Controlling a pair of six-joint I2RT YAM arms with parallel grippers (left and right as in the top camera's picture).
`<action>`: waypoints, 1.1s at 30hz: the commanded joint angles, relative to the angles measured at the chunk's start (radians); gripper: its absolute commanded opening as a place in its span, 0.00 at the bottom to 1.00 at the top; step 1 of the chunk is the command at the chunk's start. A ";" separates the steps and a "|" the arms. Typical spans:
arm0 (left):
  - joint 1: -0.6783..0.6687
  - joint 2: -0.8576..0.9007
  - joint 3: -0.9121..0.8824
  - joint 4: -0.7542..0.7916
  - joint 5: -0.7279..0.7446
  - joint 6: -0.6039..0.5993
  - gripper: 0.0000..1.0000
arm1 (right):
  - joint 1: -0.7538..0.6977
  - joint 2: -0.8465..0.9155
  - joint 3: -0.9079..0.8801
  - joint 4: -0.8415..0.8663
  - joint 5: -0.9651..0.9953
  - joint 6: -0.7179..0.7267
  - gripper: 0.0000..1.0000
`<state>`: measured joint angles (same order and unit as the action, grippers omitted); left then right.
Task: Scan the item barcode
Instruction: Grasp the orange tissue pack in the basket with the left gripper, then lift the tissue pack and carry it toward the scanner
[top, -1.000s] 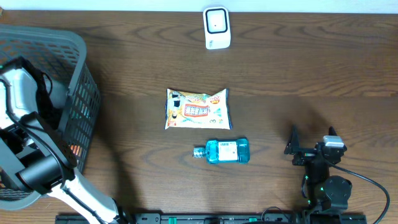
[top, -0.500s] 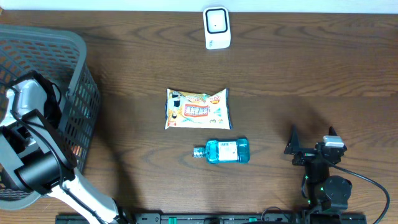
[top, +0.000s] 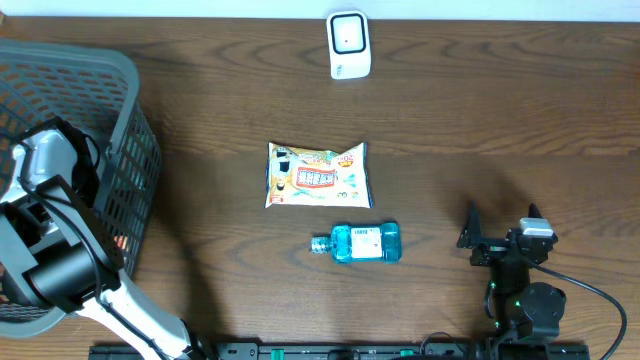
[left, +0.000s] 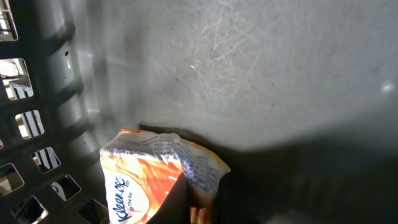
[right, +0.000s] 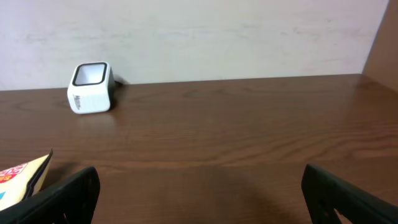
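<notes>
Deep inside the grey basket (top: 118, 95), my left gripper (left: 198, 206) is shut on the corner of an orange and white Kleenex tissue pack (left: 140, 177) that lies against the basket wall (left: 37, 124). In the overhead view both arms show, the left one, reaching into the basket. The white barcode scanner (top: 349, 45) stands at the table's far edge, also in the right wrist view (right: 91, 88). At the front right my right gripper (top: 500, 236) rests open over bare wood, with nothing between its fingers (right: 59, 196).
A colourful snack packet (top: 318, 174) lies at the table's middle, its edge showing in the right wrist view (right: 22, 177). A blue mouthwash bottle (top: 362, 242) lies on its side just in front of it. The basket fills the left side.
The left gripper's jaws have gone from wide open to shut on the tissue pack, and the left arm shifted slightly within the basket. The right arm has not moved.
</notes>
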<state>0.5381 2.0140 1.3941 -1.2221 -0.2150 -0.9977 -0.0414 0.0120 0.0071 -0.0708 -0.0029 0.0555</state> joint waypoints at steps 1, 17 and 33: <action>0.019 -0.004 0.070 -0.019 0.006 0.014 0.08 | 0.001 -0.005 -0.002 -0.004 0.009 -0.012 0.99; 0.036 -0.267 0.616 -0.274 0.351 0.020 0.07 | 0.001 -0.005 -0.002 -0.004 0.009 -0.012 0.99; -0.647 -0.539 0.588 -0.114 0.097 0.055 0.07 | 0.001 -0.005 -0.002 -0.004 0.009 -0.012 0.99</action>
<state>0.0631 1.4349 1.9980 -1.3361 0.0696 -0.9787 -0.0414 0.0120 0.0071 -0.0704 -0.0029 0.0555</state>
